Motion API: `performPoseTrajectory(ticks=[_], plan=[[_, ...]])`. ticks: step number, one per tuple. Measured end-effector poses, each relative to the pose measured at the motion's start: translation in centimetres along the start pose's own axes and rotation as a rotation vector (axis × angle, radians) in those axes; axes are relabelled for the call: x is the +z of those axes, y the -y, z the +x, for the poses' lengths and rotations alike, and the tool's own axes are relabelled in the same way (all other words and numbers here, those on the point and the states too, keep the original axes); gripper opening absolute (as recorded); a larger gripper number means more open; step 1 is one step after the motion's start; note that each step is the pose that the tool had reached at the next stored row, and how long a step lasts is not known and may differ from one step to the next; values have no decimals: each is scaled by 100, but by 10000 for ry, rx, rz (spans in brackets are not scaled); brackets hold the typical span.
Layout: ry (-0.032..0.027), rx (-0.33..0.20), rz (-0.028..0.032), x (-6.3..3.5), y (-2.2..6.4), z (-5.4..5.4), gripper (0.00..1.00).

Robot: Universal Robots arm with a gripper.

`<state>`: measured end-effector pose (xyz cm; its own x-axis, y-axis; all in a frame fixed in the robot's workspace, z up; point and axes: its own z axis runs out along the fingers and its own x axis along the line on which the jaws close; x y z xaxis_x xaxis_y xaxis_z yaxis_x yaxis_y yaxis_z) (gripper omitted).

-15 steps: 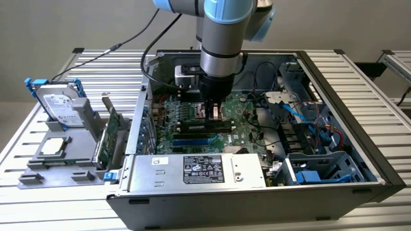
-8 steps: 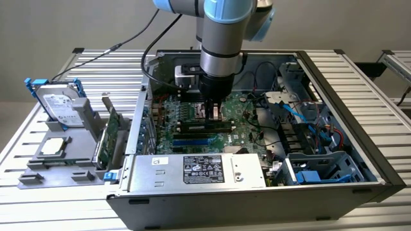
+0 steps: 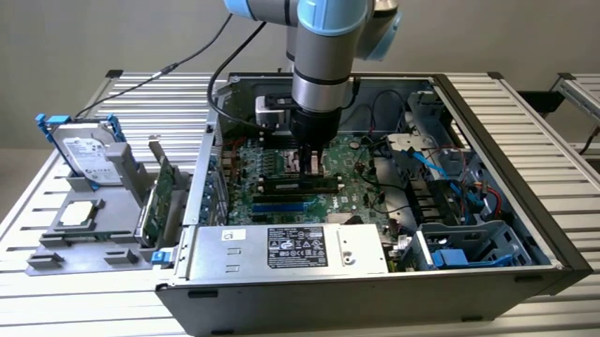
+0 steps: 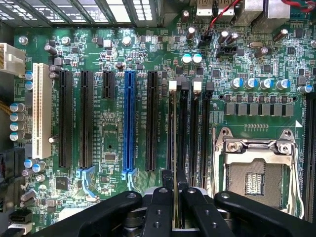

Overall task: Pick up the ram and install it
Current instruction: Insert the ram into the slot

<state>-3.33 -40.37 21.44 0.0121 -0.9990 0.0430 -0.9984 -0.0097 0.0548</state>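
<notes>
1. Fingers [image 4: 159,207] of the gripper [image 4: 174,200] are clamped together on the ram [image 4: 174,138], with one black pad against each face of the stick and no gap visible.
2. Ram position: it shows edge-on in the wrist view as a thin upright line running along the memory slot farthest from the CPU socket [image 4: 256,168]. Whether it is fully seated cannot be told.
3. Memory slots [image 4: 204,133]: four lie side by side, just beside the CPU socket and parallel to its nearest edge. Two carry white latches at the end away from the gripper.
4. Beyond the ram, on the side away from the CPU socket, several black expansion slots and one blue slot [image 4: 129,123] run parallel to it.
5. Arm [image 3: 324,77]: it stands near vertical inside the open computer case [image 3: 525,232], with the wrist directly over the board area next to the CPU socket.
6. Outside the case, well apart from the CPU socket, a hard drive [image 3: 89,154] and a green expansion card [image 3: 164,193] stand upright in a grey holder [image 3: 56,239].
</notes>
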Motion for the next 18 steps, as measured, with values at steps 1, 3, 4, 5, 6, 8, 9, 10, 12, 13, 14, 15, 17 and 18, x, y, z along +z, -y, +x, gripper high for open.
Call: performPoseTrajectory(ticks=[1,3,4,5,6,8,9,10,12,13,14,15,17,18], plan=[[-5,0,1,0,0,0,21],[-17,1,1,1,0,0,27],[-24,1,2,3,0,-2,33],[-34,2,1,3,0,-3,33],[-41,2,1,2,0,-5,45],[-47,2,-1,-17,-3,-5,51],[-45,1,1,-32,-4,-5,51],[-46,1,0,-47,-5,-7,56],[-48,2,0,-85,-7,-9,62],[-47,1,1,-110,-8,-8,62],[-47,1,0,-138,-10,-7,62],[-48,2,-2,-168,-12,-6,62],[-47,3,-5,-232,-16,-3,62],[-48,3,-7,-260,-17,-2,62]])
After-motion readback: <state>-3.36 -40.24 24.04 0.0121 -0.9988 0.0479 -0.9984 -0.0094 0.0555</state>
